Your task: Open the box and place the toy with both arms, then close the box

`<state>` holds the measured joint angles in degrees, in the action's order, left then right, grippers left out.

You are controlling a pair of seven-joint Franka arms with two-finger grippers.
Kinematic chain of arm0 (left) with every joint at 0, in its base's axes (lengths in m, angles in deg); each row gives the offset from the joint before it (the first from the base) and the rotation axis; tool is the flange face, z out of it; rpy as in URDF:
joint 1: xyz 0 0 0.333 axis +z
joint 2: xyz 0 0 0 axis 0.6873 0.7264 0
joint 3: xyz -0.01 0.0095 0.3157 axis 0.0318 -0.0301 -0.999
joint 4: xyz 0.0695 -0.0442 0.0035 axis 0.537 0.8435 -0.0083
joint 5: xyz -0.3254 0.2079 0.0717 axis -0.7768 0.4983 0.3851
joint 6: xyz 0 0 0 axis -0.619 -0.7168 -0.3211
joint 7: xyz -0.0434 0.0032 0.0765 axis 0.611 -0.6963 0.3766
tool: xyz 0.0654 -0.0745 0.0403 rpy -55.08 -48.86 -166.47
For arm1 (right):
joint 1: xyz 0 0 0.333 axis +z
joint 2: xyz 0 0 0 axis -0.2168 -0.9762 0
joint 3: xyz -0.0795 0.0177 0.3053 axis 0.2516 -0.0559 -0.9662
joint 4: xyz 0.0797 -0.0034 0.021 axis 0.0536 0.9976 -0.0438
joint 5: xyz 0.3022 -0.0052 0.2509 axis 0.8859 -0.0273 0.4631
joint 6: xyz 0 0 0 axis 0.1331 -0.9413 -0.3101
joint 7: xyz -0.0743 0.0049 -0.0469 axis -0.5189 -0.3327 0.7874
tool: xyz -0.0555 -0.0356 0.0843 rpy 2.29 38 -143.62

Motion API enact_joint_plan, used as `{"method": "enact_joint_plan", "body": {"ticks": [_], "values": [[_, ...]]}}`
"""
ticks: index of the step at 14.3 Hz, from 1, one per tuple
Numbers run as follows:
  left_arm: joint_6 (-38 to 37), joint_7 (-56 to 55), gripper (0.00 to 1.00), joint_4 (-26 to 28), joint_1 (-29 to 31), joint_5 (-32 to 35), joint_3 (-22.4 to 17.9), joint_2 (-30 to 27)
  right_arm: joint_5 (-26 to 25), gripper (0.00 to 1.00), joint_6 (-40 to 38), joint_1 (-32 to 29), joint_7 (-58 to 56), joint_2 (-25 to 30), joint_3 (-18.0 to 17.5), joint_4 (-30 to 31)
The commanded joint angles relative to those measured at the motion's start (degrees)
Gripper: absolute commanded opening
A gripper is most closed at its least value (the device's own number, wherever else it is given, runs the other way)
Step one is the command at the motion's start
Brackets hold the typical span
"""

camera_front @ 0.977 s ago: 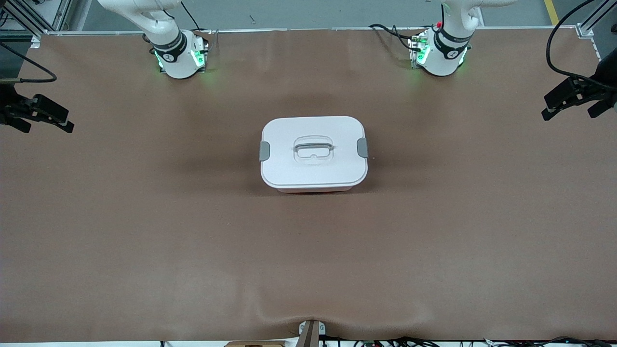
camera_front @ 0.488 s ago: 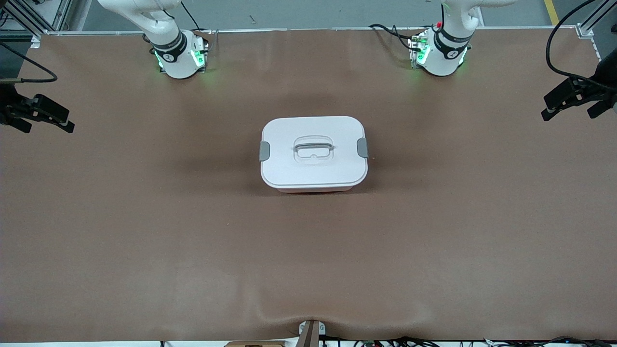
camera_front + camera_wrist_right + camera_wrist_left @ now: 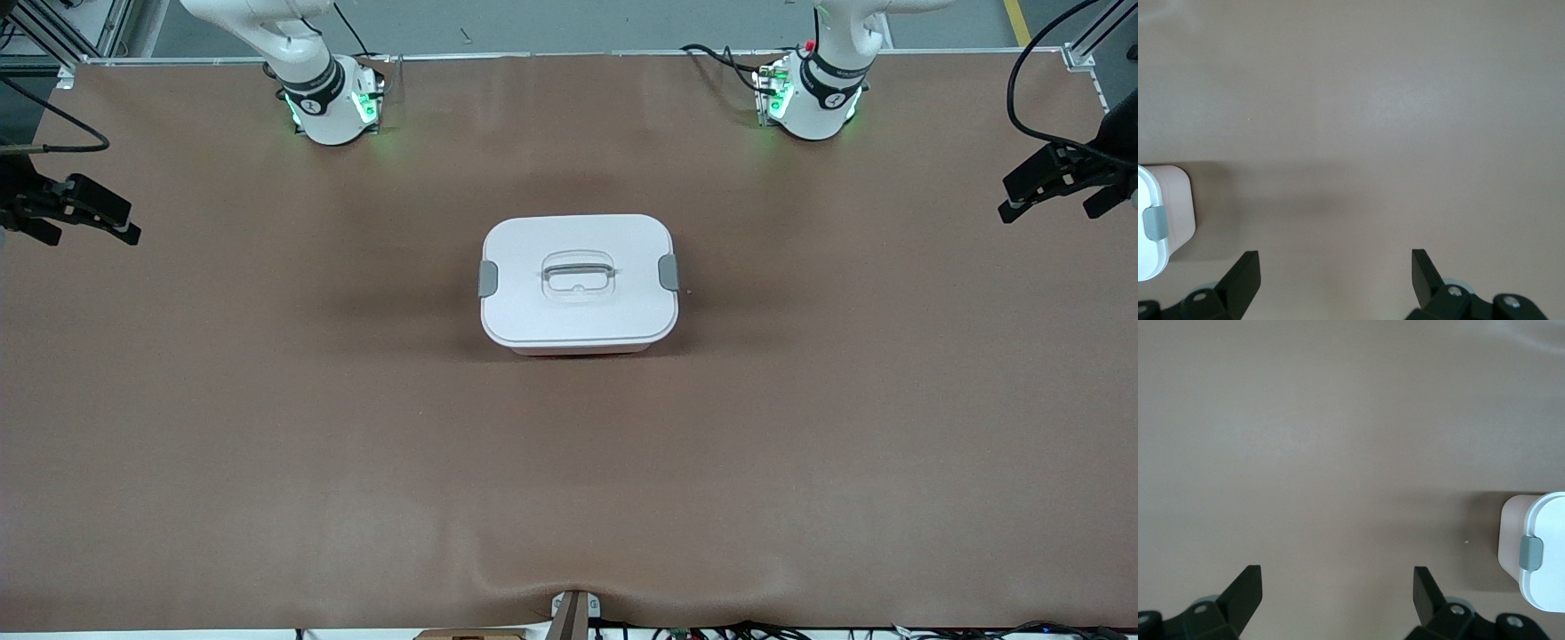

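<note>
The white box [image 3: 579, 283] stands near the middle of the table [image 3: 267, 427], a little closer to the edge where the robot bases are. Its lid [image 3: 533, 311] sits flat on it, the handle [image 3: 579, 271] lies folded down in its recess, and a grey latch [image 3: 488, 278] at each short end looks pressed against the wall, although from above I cannot be sure that they are really locked. I see no toy anywhere on the table.

The left gripper [image 3: 1049, 187] hangs over the table's edge at the left arm's end, and its fingers are wide apart with nothing between them. The right gripper [image 3: 84, 213] hangs over the edge at the right arm's end, also spread and holding nothing. Each wrist view shows only the end of the box and one latch.

A closed box with no toy in sight fits two stages: the box waiting to be opened, or the toy already inside and the lid put back. I cannot decide between them.

If a latch must be handled, each gripper should come to its own end and press squarely, both at once, so the box does not slide on the smooth cover.
</note>
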<state>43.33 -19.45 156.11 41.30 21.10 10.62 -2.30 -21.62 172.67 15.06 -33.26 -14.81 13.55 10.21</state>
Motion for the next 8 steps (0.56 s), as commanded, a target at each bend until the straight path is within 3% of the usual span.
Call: {"method": "enact_joint_plan", "body": {"ticks": [1,8], "values": [[-0.1,0.8,1.00,-0.9,0.0,0.8,-0.1,0.5,-0.1,1.00,-0.2,0.0,0.7,0.0,-0.2,-0.3],[-0.1,0.8,1.00,-0.6,0.1,0.9,-0.1,0.5,-0.1,1.00,-0.2,0.1,0.7,0.0,-0.2,-0.3]]}}
